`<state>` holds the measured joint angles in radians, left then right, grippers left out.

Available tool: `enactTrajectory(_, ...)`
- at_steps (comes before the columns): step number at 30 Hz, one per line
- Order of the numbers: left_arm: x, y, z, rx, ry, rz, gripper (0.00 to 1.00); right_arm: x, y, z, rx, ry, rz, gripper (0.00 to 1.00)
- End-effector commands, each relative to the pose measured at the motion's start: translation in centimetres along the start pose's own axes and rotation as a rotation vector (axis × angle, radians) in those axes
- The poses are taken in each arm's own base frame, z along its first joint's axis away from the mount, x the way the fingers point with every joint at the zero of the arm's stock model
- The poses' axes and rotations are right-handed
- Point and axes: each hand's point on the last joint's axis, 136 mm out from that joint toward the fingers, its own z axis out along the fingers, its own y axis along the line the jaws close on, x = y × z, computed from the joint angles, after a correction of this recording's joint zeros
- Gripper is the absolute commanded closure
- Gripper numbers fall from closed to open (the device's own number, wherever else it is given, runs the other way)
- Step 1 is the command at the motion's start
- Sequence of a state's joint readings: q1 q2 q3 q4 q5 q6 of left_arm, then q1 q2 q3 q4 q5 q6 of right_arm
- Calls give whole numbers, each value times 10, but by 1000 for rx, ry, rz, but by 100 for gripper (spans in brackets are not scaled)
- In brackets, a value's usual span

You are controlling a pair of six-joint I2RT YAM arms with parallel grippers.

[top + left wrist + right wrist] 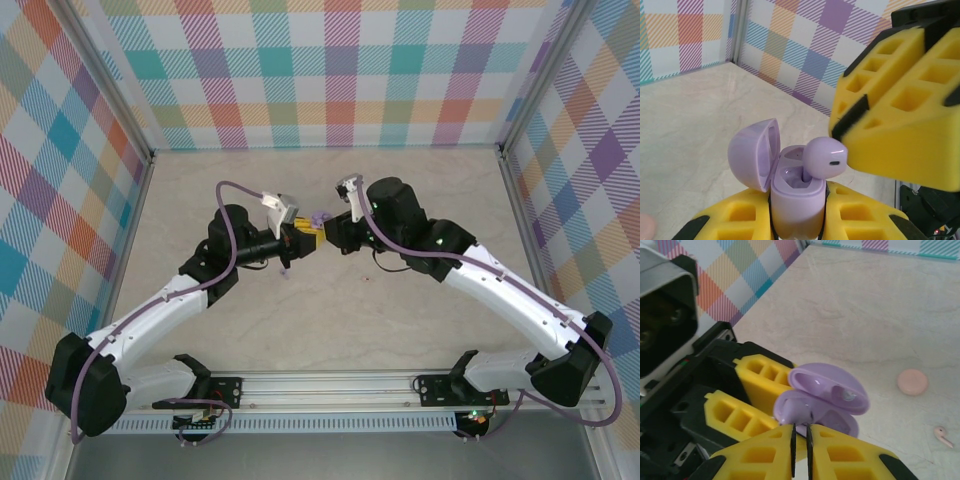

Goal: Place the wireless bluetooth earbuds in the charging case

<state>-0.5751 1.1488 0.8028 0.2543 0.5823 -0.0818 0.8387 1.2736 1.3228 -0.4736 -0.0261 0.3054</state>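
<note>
Left gripper: clamped on the lower body of the charging case, one yellow finger on each side; I hold it clear of the table so the wells face the other hand
Lid: swung open on the far side from the right fingertips, which leaves the approach free
Right gripper: fingers drawn together to a thin slit; the purple earbud sits just beyond their tips, not pinched between them
Purple earbud: just off the right fingertips, directly above the left gripper; its head is above the case rim and its stem reaches down into one well, which one I cannot tell
Why the push is at the head: it leaves the stem bare, so it can slide into the well without a finger hitting the case
Step in hand: seating the bud; it looks partly in, not yet home
Next move, as I judge it: a short push along the stem
Risk: a tilted bud could jam on the rim or twist the case between the left fingers
Pink case: on the table, well beyond the right gripper
Pink earbud: lying near that case, apart from it; left for later
</note>
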Motion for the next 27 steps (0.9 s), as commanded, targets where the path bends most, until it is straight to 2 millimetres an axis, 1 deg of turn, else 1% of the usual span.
enactTrajectory(1,-9,-10,2,38,-16,26,88,-16,18,-6,-73,-43,-29,84)
enactTrajectory(8,-10,-21,4,107,-14,27,88,-17,18,-2,-75,-41,-28,84)
enactTrajectory(14,-10,-27,4,134,-9,37,88,-17,20,4,-88,-24,-25,83)
enactTrajectory(18,-9,-23,3,103,-7,32,88,-20,24,3,-105,-32,-24,82)
enactTrajectory(20,-7,-14,3,52,-4,23,88,-24,22,-2,-92,-56,-21,78)
enactTrajectory(22,-7,-11,2,28,-5,20,88,-27,17,-7,-62,-86,-18,75)
enactTrajectory(24,-6,-11,0,24,2,21,88,-30,8,-15,-9,-121,-7,74)
enactTrajectory(27,-10,-12,-6,9,4,28,88,-31,-22,-29,156,-173,34,72)
